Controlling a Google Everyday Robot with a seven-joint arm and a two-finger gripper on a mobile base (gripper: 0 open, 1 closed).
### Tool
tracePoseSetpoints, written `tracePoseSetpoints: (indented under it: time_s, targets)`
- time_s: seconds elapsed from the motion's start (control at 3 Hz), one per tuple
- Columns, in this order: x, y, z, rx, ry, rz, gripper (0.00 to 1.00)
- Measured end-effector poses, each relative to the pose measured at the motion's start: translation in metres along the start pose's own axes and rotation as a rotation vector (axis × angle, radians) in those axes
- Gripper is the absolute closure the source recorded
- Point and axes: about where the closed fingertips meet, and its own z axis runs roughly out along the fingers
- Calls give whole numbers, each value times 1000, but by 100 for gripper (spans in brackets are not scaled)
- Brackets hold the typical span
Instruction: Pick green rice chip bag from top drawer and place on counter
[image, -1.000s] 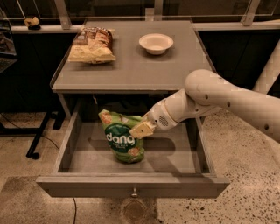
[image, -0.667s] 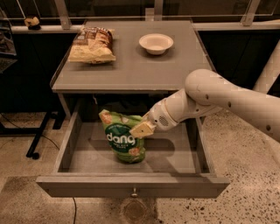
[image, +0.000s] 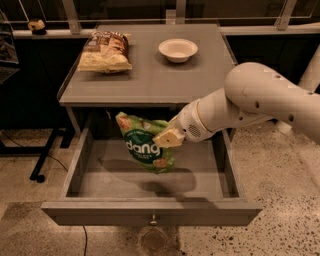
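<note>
The green rice chip bag with white "dang" lettering hangs in the air above the floor of the open top drawer, casting a shadow below it. My gripper is shut on the bag's right upper edge, reaching in from the right on the white arm. The bag sits just below the front edge of the grey counter. The drawer's small metal knob shows at the front centre.
On the counter lie a brown-and-yellow chip bag at the back left and a white bowl at the back centre. A dark stand leg is at the left on the speckled floor.
The bag has been lifted off the drawer floor and now hangs higher, near the counter's front edge, with my gripper still holding it.
</note>
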Motion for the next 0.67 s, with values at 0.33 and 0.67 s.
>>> tracePoseSetpoints:
  time_s: [0.33, 0.67]
  targets:
    - [-28, -5, -35, 93, 3, -41, 100]
    - [-61, -9, -65, 167, 14, -96, 100]
